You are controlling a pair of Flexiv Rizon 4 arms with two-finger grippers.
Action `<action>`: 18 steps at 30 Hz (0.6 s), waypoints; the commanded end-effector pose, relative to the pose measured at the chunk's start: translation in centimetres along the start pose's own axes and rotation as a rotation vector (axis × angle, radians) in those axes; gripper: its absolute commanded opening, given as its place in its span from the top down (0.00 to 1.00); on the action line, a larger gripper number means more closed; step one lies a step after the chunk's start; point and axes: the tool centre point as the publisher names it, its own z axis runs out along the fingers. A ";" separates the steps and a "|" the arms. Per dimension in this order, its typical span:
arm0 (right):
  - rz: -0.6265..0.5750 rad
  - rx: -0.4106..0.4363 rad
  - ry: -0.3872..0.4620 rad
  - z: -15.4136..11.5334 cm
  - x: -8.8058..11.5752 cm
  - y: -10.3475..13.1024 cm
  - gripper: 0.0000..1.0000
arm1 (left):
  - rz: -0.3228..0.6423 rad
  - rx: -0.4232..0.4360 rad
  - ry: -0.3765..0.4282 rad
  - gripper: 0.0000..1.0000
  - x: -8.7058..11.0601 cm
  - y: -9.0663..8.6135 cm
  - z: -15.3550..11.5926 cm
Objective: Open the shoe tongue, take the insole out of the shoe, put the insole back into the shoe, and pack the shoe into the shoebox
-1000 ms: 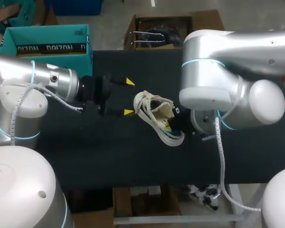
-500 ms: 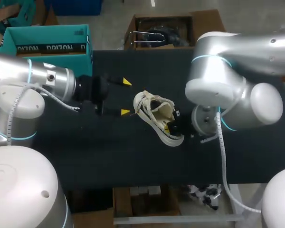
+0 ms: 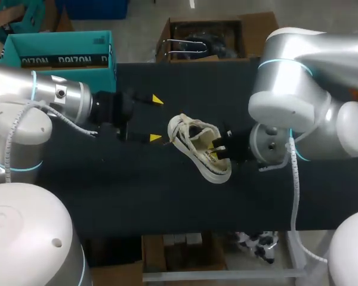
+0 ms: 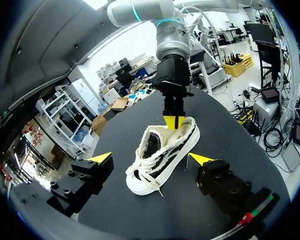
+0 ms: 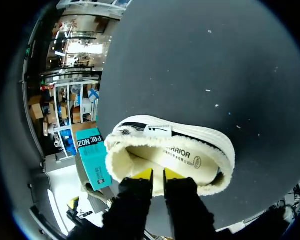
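One shoe (image 3: pixel 200 149), right gripper (image 5: pixel 158 174) narrow at its heel, left gripper (image 3: pixel 156 119) spread wide, one shoebox (image 3: pixel 59 59) nearby

The head camera hung above and behind the robot, looking down from well off on the whole black bench (image 3: pixel 167 196), with the shoe (image 3: pixel 200 149) near its middle. The left wrist camera sat low behind the left gripper (image 4: pixel 151 158), facing right across the bench at the shoe close ahead. The right wrist camera looked along the right gripper (image 5: pixel 158 174) into the shoe's opening, nearest of all. All three shared the shoe.
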 end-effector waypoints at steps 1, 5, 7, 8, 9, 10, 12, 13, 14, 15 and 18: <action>-0.007 0.012 0.002 -0.9 0.5 0.1 0.00 | -0.001 0.007 -0.003 0.00 -0.1 0.1 -0.5; -0.012 0.070 0.044 -1.4 0.8 0.2 0.00 | -0.011 0.002 -0.006 0.00 0.0 0.0 -0.9; -0.007 0.096 0.064 -1.7 0.9 0.5 0.00 | -0.019 0.001 -0.003 0.00 0.0 -0.1 -1.1; -0.011 0.117 0.079 -1.8 0.9 0.6 0.00 | -0.020 0.001 -0.003 0.00 0.1 -0.2 -1.2; -0.010 0.119 0.085 -2.0 0.9 0.6 0.00 | -0.021 0.001 -0.003 0.00 0.1 -0.3 -1.3; -0.010 0.125 0.094 -2.1 0.9 0.7 0.00 | -0.022 0.001 -0.004 0.00 0.2 -0.3 -1.4; -0.014 0.133 0.105 -2.3 1.0 0.8 0.00 | -0.023 0.000 -0.006 0.00 0.3 -0.4 -1.6; -0.015 0.145 0.115 -2.4 1.1 0.8 0.00 | -0.024 -0.001 -0.007 0.00 0.3 -0.5 -1.6; -0.016 0.148 0.117 -2.5 1.1 0.9 0.00 | -0.024 -0.002 -0.008 0.00 0.4 -0.5 -1.7; -0.018 0.157 0.116 -2.6 1.2 1.0 0.00 | -0.025 -0.003 -0.010 0.00 0.4 -0.6 -1.8; -0.019 0.193 0.116 -3.0 1.7 1.5 0.00 | -0.027 -0.006 -0.012 0.00 0.5 -0.7 -1.9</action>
